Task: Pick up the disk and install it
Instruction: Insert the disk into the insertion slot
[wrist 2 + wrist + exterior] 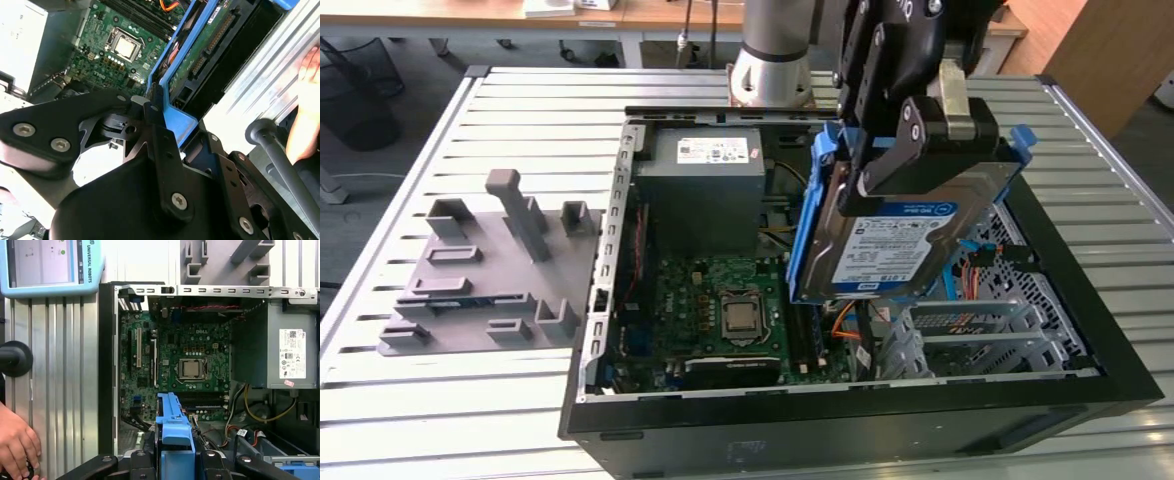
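Table [414, 410]: silver ribbed slats, spread beneath me.
Computer case [854, 435]: black, lying open side up on my table, toward the exterior view's right.
Grey fixture plate [460, 290]: flat on the slats, just beside the case, on the exterior view's left.

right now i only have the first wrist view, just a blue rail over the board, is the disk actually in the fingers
Observer: Yes. In the exterior view the fingers are shut on the disk, its label side showing.
Operator: is it seated yet
Observer: No. It hangs steeply tilted over the open case, toward the exterior view's right.
Operator: what's on its other face
Observer: In the second wrist view, a green circuit board framed by the blue rail.
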`<state>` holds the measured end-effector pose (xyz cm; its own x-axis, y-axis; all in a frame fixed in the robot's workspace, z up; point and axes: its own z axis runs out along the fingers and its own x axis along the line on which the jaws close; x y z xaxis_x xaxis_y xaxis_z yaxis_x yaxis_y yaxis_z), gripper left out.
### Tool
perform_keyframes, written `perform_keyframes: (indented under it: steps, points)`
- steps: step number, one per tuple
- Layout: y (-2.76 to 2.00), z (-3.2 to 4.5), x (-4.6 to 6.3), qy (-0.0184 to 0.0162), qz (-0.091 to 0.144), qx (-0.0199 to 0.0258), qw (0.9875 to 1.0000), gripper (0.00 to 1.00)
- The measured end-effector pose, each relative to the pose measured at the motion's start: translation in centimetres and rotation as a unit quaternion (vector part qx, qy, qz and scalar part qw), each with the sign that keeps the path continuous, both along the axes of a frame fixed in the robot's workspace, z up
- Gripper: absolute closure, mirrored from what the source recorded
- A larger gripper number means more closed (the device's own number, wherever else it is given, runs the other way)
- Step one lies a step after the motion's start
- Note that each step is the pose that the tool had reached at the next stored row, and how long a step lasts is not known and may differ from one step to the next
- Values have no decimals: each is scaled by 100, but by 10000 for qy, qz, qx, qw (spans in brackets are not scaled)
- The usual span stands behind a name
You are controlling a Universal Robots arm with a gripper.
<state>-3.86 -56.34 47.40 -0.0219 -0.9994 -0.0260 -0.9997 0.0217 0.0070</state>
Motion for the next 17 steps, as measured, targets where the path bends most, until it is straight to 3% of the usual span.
perform_keyframes:
  steps: [3,14,17]
  points:
    - [-30,-10,17,0,0,0,10000,64]
    - [-36,-86,276,0,0,-11,10000,64]
    - [-37,-91,287,0,0,-12,10000,64]
